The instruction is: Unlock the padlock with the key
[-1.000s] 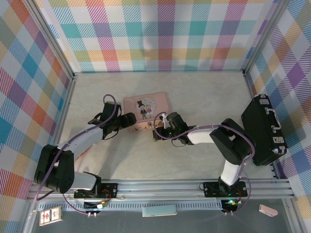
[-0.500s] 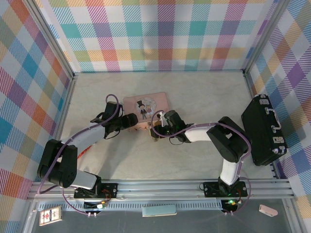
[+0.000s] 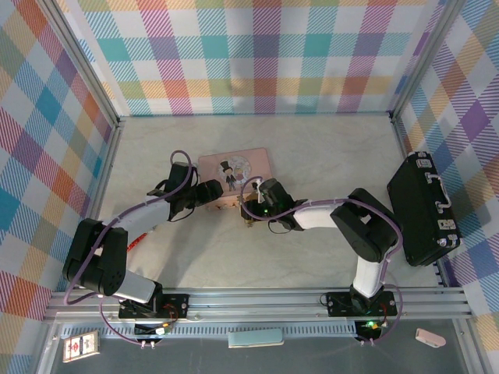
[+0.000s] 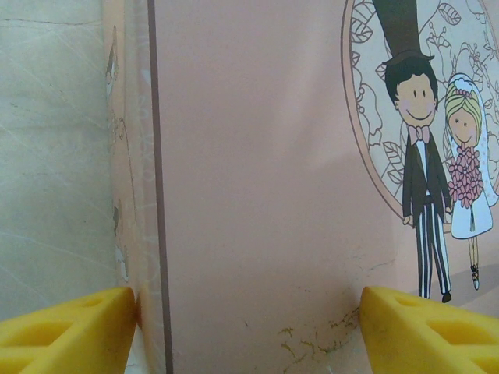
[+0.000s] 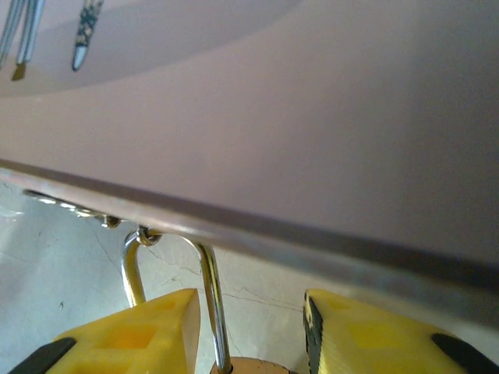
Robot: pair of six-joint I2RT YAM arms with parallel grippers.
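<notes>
Plaid walls (image 3: 265, 54): many-coloured cloth on three sides, metal frame posts at the corners. Table (image 3: 327, 148): pale, faintly veined, bare around the pink tin (image 3: 234, 167), which lies flat mid-table with a cartoon bride and groom on its lid. Black case (image 3: 425, 206): well to the tin's right, against the side wall, silver latches showing. Front rail (image 3: 257, 300): nearer than the tin, my arms bolted to it; past it lie a pale green bar (image 3: 256, 338), a card (image 3: 81, 345) and a small pink piece (image 3: 430, 337). My left claw (image 4: 249, 308): at the tin's near left corner, spread wide, one yellow finger (image 4: 66, 331) outside the tin's side wall and touching it, the other over the lid. My right claw (image 5: 251, 312): at the tin's near edge, with a narrow gap. The padlock (image 5: 210, 300) sits just under the tin's rim, its silver shackle hooked through a small ring on the tin and its brass body between my fingers; whether they press on it I cannot tell. The rim overhangs the top of the shackle.
</notes>
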